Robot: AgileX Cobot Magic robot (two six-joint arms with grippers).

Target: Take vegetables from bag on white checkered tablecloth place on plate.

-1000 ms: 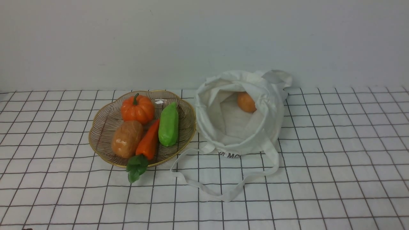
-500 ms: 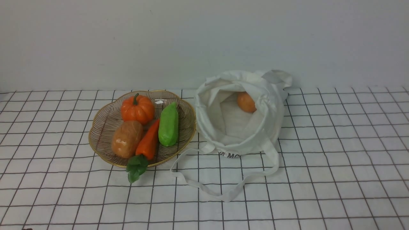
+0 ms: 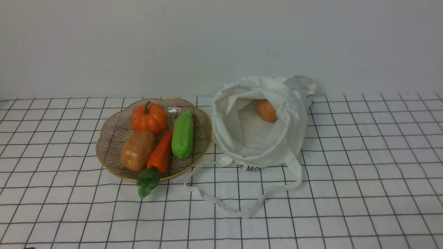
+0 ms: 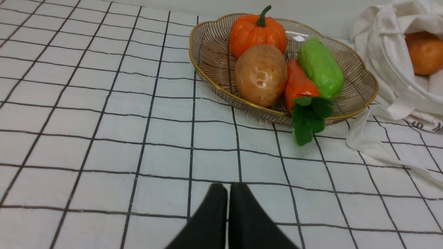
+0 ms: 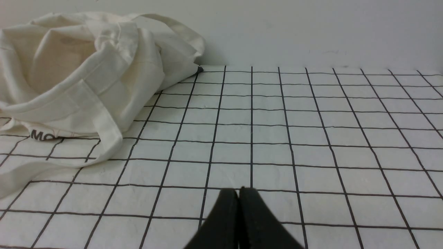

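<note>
The gold-rimmed ribbed plate sits left of centre on the white checkered tablecloth. It holds a tan potato, an orange pumpkin, a carrot and a green vegetable. The white bag lies open beside the plate with one orange vegetable inside. My left gripper is shut and empty, low over the cloth, short of the plate. My right gripper is shut and empty, to the right of the bag. Neither shows in the front view.
The bag's long strap handles trail forward over the cloth in front of bag and plate. A plain white wall stands right behind the bag and plate.
</note>
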